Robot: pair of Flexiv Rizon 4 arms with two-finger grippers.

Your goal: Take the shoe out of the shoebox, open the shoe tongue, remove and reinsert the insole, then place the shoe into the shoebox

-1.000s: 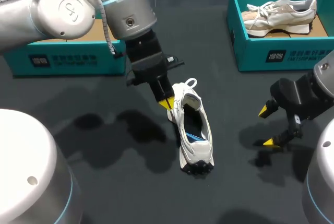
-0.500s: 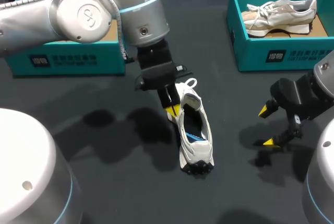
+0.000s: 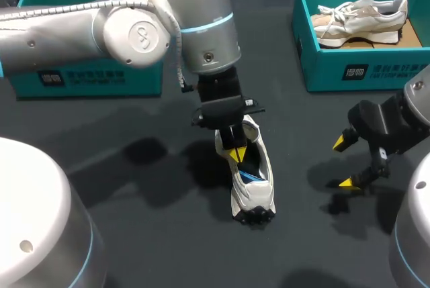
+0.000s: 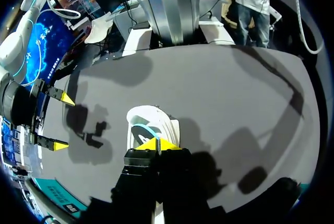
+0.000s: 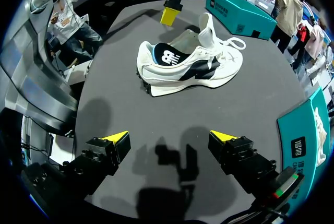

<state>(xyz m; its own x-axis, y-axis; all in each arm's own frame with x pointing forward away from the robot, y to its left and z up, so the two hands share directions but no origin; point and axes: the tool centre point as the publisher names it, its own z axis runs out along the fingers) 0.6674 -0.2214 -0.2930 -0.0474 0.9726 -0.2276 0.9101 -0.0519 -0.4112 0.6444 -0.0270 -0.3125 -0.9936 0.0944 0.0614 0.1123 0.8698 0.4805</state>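
Head view gives you the shoe (image 3: 250, 174) standing on its sole on the dark table (image 3: 134, 248), outside both boxes, with its opening facing up. Its long axis runs nearly straight away from the robot, heel at the near end and toe at the far end. From the right wrist view you see the shoe (image 5: 188, 67) side-on, with the tongue (image 5: 206, 25) standing upright and the dark insole (image 5: 167, 54) bared behind it.

The left gripper (image 3: 236, 154) hangs directly over that opening, at the tongue end. In its own wrist view the gripper (image 4: 158, 144) has its yellow tips pressed together with nothing visible between them, and the shoe (image 4: 148, 127) lies just under and ahead of them. You cannot tell from these views whether the tips touch the tongue or hover above it.

The right gripper (image 3: 344, 162) is well apart, off the shoe's right flank and well above the table. Its fingers are spread wide and empty (in its own view (image 5: 169, 139) both tips face the shoe's side).

So the left arm is clearly the nearer one. My read is that the tongue is opened and the insole comes next; your left tips would need to part and go down along the shoe's length.

A shoebox (image 3: 363, 66) holding another shoe (image 3: 363, 16) sits at the far right, and a second box (image 3: 87, 76) at the far left.
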